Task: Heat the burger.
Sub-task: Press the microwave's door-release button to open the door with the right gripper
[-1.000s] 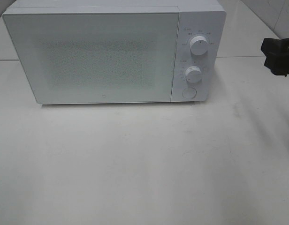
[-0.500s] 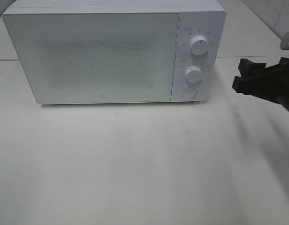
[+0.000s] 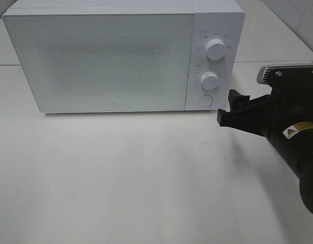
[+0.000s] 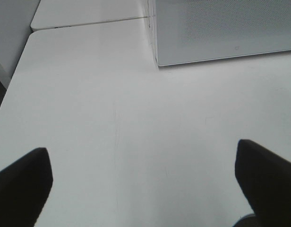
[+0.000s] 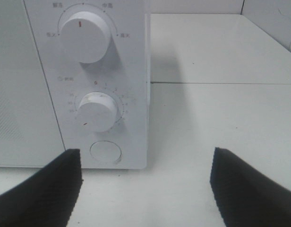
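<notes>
Exterior high, shut microwave (image 3: 121, 56), right tool (image 3: 226, 107) near

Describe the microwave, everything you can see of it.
The microwave is a white, boxy oven standing upright on the white table, its front toward the camera. Its wide door, with a speckled window, is shut. On the right panel an upper knob and a lower knob, both round and white, sit above a round button. The open right claw hangs just before that panel, apparently not touching.
</notes>
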